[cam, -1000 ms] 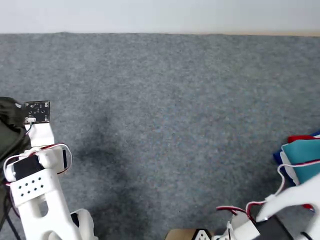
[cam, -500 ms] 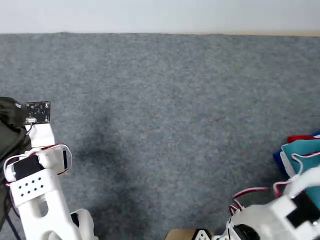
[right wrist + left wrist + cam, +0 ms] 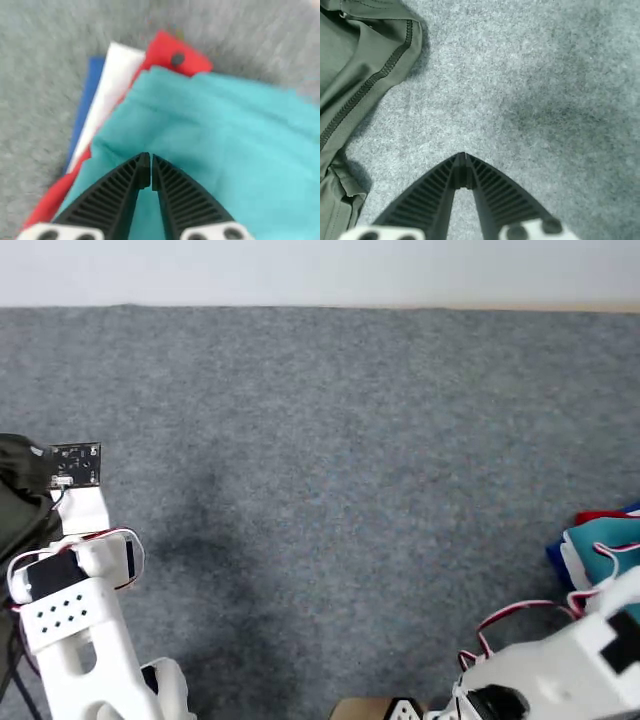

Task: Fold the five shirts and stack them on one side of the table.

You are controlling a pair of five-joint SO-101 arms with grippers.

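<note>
Finishing the pile point(image 3: 596, 542) at four o'clock, right gripper point(image 3: 146, 171) sits closed and empty over its teal shirt point(image 3: 230, 145); left gripper point(image 3: 465, 171), closed empty too, should next open for the olive shirt point(image 3: 355, 65) at nine o'clock

Grey felt table point(image 3: 350, 420). Olive shirt point(image 3: 18, 490) crumpled just beside pincer end of left arm point(image 3: 75, 610). Folded stack point(image 3: 598, 545), teal on top, just beside pincer end of right arm point(image 3: 560, 675).
</note>
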